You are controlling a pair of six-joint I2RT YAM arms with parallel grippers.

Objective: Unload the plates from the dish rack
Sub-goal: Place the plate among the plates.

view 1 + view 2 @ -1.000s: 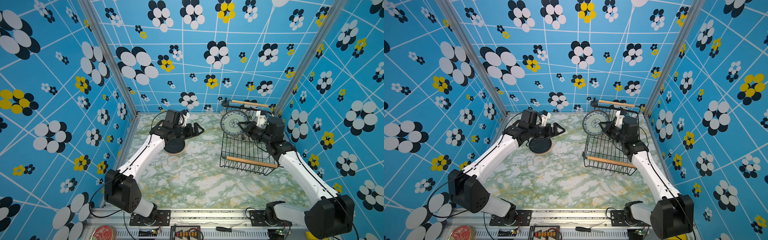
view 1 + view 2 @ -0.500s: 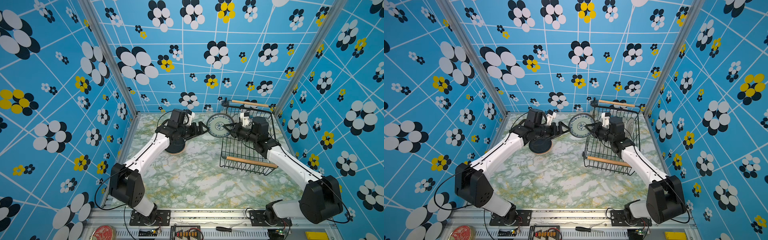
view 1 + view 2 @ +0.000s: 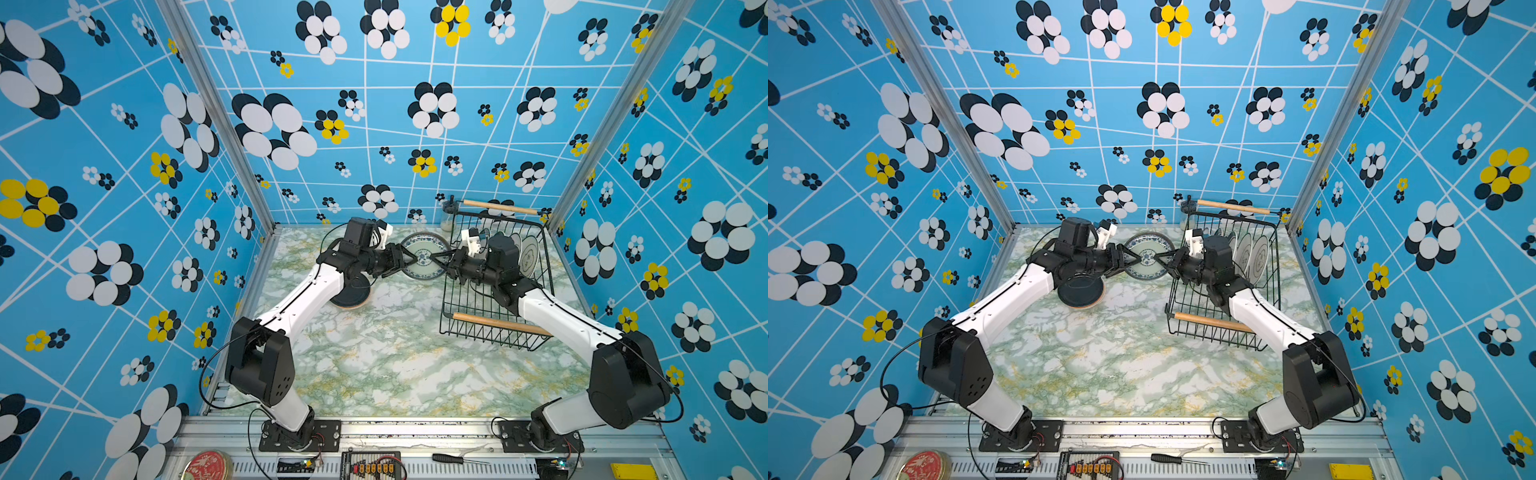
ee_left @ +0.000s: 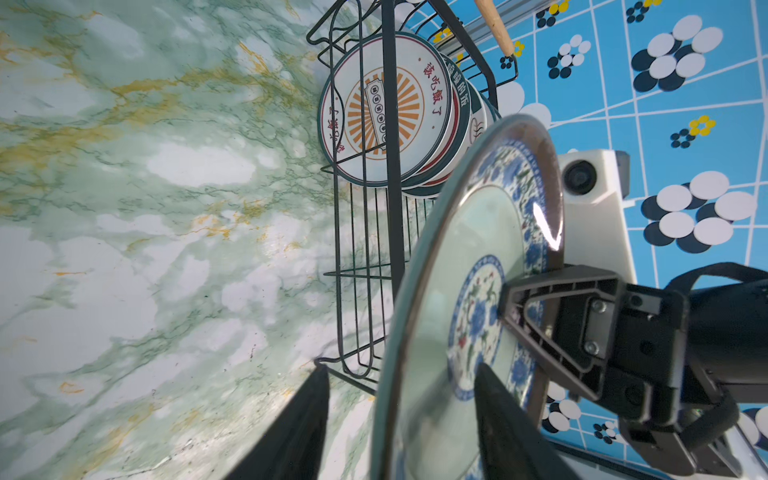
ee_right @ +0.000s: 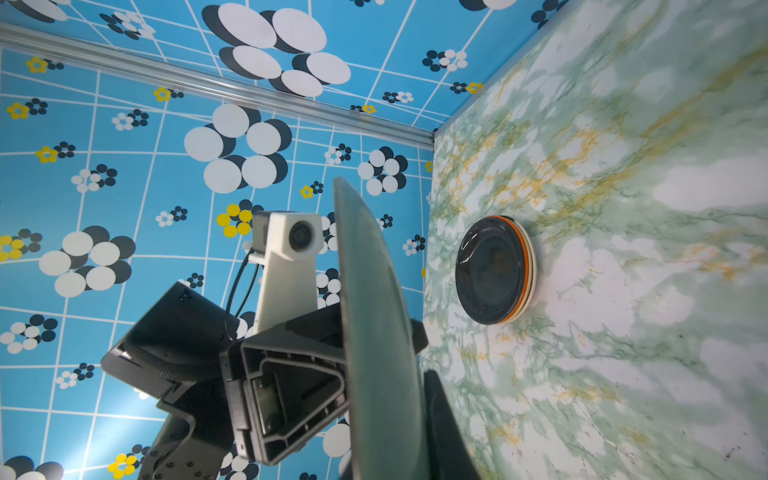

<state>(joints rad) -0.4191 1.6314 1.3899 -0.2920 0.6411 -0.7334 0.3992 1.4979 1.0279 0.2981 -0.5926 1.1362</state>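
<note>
Right of centre on the marbled table, black wire dish rack with two wooden handles, holding white plates on edge, packed together in its far right part. Just beside its far left corner, small glass jar, contents not discernible. Outside the rack, left of centre, flat stack of small plates, black one uppermost. Between stack and rack, clear of the table and on edge, blue-patterned plate. In both top views, racked plates only as pale discs. In the left wrist view, foremost one with teal rim, orange sunburst emblem and red characters, others close behind. Patterned face of the held plate in that view too. In the right wrist view, only its plain back, plus orange and cream rims in the stack beneath the black plate. Left arm stretched low from the near left base, passing above the stack. Left gripper level, jaws apart astride the plate's left rim, one finger close over the face, the other off the back, table visible in the gap. Right arm reaching from the near right base across the rack's near handle. Right gripper pointing left, jaws clamped on the plate's right rim.
</note>
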